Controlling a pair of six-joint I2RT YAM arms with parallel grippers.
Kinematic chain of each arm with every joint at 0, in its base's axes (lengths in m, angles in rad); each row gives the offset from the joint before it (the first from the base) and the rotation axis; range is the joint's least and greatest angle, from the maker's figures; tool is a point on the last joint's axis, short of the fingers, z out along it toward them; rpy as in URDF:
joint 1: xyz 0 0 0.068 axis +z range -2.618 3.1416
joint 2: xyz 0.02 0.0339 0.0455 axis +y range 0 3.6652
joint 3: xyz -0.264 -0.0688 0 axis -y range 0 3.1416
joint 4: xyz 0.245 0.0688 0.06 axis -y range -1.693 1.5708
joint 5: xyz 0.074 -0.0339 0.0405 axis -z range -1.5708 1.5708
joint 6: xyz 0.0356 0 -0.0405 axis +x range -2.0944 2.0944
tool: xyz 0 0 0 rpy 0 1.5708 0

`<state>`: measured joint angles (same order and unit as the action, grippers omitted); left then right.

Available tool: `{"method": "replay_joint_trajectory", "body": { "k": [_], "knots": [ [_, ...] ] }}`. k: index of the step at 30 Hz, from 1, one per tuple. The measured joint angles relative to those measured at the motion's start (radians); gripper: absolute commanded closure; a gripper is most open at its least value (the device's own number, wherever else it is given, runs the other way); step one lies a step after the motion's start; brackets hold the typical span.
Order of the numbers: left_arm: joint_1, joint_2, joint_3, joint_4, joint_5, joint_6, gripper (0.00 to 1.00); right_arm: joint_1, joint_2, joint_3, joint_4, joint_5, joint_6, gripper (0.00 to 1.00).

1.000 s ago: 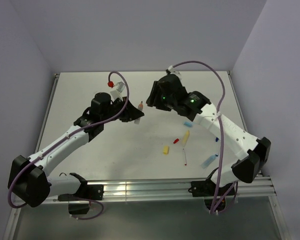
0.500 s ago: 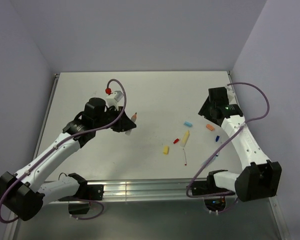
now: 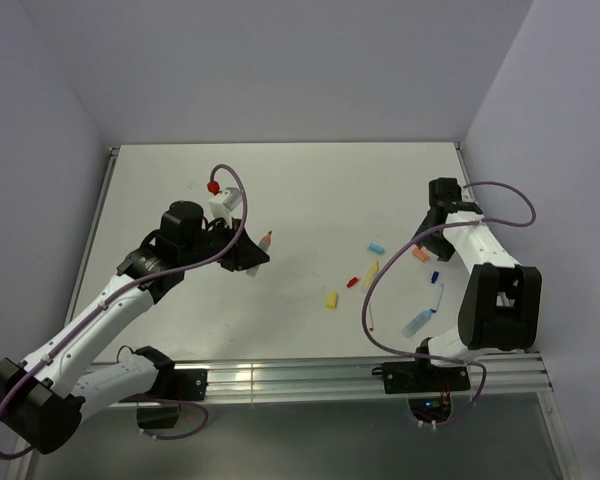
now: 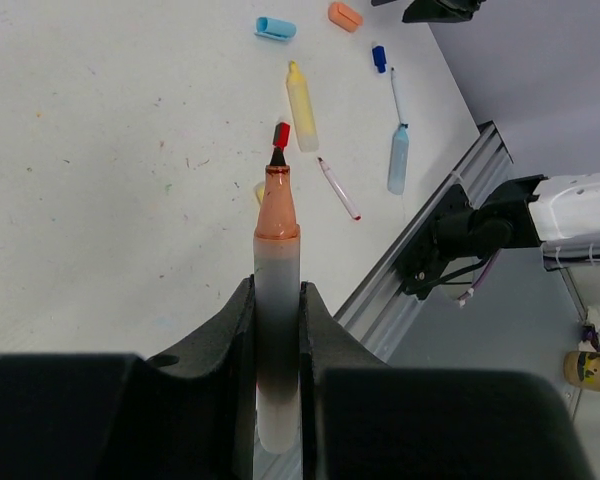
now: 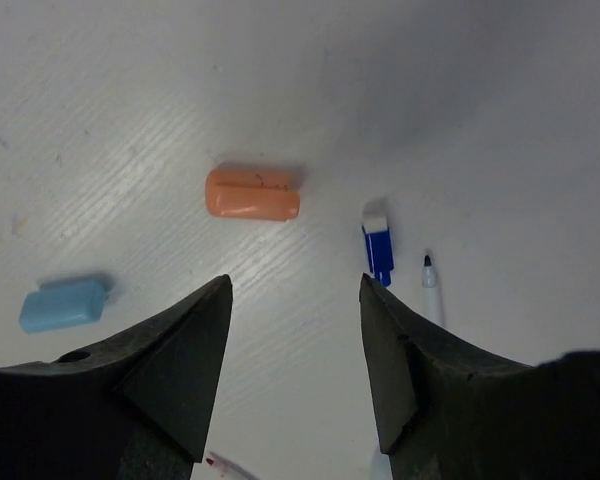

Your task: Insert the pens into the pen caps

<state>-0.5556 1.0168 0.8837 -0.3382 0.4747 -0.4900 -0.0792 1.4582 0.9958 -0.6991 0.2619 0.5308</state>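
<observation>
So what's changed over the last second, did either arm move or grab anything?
The right pincer swung from the middle out to the right side and now hangs open over the orange cap. The left pincer drew back slightly, still gripping the orange-tipped pen. The loose pens and caps stayed put.

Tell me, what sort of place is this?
Probably a robotics lab test cell: a scuffed white table enclosed by plain walls, two robot arms bolted to a metal rail, cables exposed.
</observation>
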Motion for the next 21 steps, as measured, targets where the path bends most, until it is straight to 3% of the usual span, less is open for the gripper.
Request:
{"method": "replay_joint_trajectory", "body": {
  "k": [12, 21],
  "knots": [
    [0.011, -0.02, -0.01, 0.002, 0.0, 0.0, 1.0, -0.053, 0.198, 0.085, 0.047, 0.019, 0.052, 0.63],
    [0.018, -0.019, -0.016, 0.002, 0.007, 0.0, 1.0, -0.053, 0.25, 0.103, 0.059, 0.038, 0.083, 0.73]
  ]
}}
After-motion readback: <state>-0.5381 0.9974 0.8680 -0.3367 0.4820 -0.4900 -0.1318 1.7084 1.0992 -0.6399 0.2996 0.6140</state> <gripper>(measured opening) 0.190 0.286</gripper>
